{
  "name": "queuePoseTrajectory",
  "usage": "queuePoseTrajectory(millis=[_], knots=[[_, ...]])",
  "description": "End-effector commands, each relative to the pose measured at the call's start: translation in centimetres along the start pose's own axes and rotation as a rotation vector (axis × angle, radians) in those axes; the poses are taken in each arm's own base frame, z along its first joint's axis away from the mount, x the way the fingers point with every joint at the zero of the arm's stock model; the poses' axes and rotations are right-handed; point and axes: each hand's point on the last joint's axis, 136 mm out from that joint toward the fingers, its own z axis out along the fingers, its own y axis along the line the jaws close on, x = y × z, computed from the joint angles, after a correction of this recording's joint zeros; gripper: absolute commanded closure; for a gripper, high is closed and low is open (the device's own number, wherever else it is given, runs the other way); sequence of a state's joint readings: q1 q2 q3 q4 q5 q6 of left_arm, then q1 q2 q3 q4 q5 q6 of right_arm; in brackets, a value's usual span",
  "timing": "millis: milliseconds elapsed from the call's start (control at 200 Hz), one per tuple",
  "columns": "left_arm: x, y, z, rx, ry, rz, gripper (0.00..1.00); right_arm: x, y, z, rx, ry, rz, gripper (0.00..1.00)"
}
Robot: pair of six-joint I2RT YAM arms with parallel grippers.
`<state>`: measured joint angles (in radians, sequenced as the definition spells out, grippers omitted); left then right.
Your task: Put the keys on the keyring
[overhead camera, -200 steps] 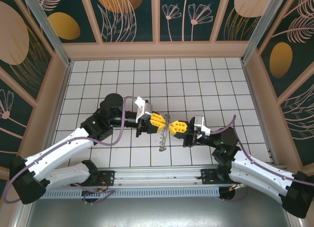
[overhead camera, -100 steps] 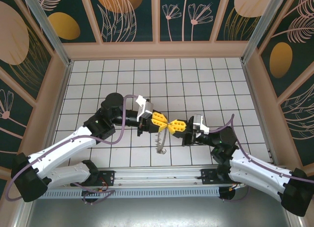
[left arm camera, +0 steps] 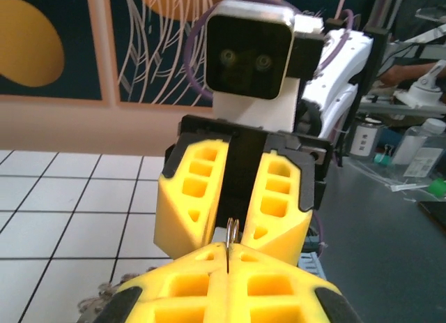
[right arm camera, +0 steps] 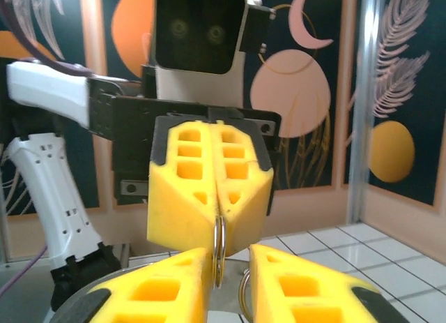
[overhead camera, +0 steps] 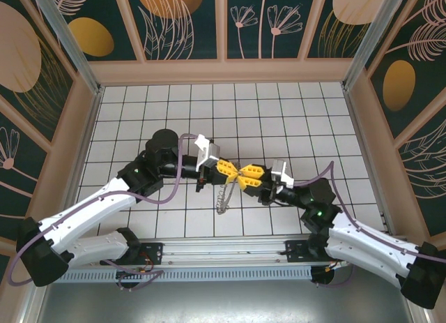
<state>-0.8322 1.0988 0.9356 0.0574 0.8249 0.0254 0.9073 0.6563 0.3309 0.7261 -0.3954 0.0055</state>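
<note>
"Two pincers meet tip to tip above the middle of the bench (overhead camera: 139, 107). What state are they in?"

"The left pincer (overhead camera: 235, 172) is clenched on the thin wire of the keyring (overhead camera: 222, 195). The right pincer (overhead camera: 244, 176) is slightly released, with the wire in its gap."

"How does the ring lie?"

"It dangles from that pinch, edge-on from above. Its long line runs toward the near edge, a touch left."

"How will it handle?"

"Probably light, stiff and slippery. The fringe (overhead camera: 221, 204) looks loose and should swing. I'd take hold of bare rim beside the pinch."

"And the keys?"

"Too small to pick out."
</note>
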Motion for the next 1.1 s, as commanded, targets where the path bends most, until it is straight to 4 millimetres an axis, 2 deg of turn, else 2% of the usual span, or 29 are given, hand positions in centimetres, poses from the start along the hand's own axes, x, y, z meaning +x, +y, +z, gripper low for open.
queuePoseTrajectory(millis=[0,215,551,1096], knots=[[-0.2,0.4,-0.3,-0.055,0.068,0.059,1.00,0.3,-1.6,0.0,0.123,0.122,-0.072,0.76],[1.3,1.9,-0.3,-0.117,0.200,0.069,1.00,1.1,-2.3,-1.0,0.179,0.249,-0.106,0.77],[2.5,2.9,-0.8,-0.157,0.321,0.074,1.00,3.0,-2.6,-0.7,0.180,0.395,-0.159,0.79],[3.9,3.1,-0.3,-0.142,0.380,0.059,1.00,3.6,-1.6,0.6,0.105,0.399,-0.178,0.80]])
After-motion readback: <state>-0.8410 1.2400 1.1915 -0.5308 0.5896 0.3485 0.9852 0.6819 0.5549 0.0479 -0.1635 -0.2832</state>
